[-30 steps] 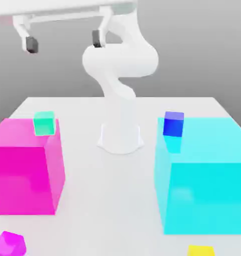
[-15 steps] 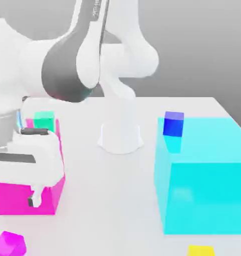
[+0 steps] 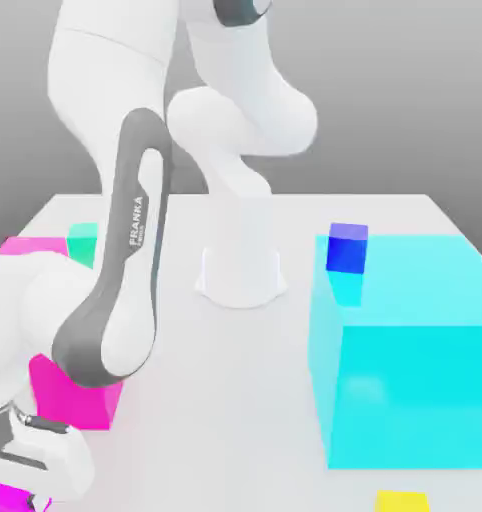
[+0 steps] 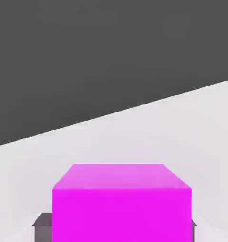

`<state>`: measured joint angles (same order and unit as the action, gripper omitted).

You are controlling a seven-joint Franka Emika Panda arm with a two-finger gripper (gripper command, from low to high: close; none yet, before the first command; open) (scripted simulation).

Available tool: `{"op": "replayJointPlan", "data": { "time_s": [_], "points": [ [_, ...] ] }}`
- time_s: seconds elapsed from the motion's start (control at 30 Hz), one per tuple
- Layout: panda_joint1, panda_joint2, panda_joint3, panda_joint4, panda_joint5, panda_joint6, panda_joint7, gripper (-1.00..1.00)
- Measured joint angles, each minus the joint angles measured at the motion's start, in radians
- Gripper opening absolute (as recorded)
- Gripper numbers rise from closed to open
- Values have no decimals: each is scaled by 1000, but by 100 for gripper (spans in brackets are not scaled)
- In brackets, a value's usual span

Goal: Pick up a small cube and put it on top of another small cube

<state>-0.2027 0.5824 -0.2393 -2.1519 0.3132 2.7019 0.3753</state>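
Down at the lower left of the exterior view, my gripper [image 3: 25, 495] is around the small magenta cube [image 4: 121, 203], fingers still open on either side of it. Behind, my forearm [image 3: 125, 290] slopes steeply up toward the base [image 3: 241, 275] at centre.

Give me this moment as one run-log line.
phase: grasp | hand: open around small magenta cube, on the table | target: not chosen | stack: not done
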Motion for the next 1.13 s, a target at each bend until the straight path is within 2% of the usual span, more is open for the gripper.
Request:
{"op": "replayJointPlan", "data": {
  "time_s": [0.17,0.57,0.87,0.97,1.0,1.13],
  "points": [
    [47,-130,-52,-31,-62,-99,47,-100],
    [338,-203,71,-33,-146,-187,257,-100],
    [572,-273,155,-40,-258,-208,453,-100],
    [589,-199,166,-37,-259,-131,464,-100],
    [589,-167,169,-36,-255,-100,461,100],
    [589,-167,169,-36,-255,-100,461,100]
  ]
}}
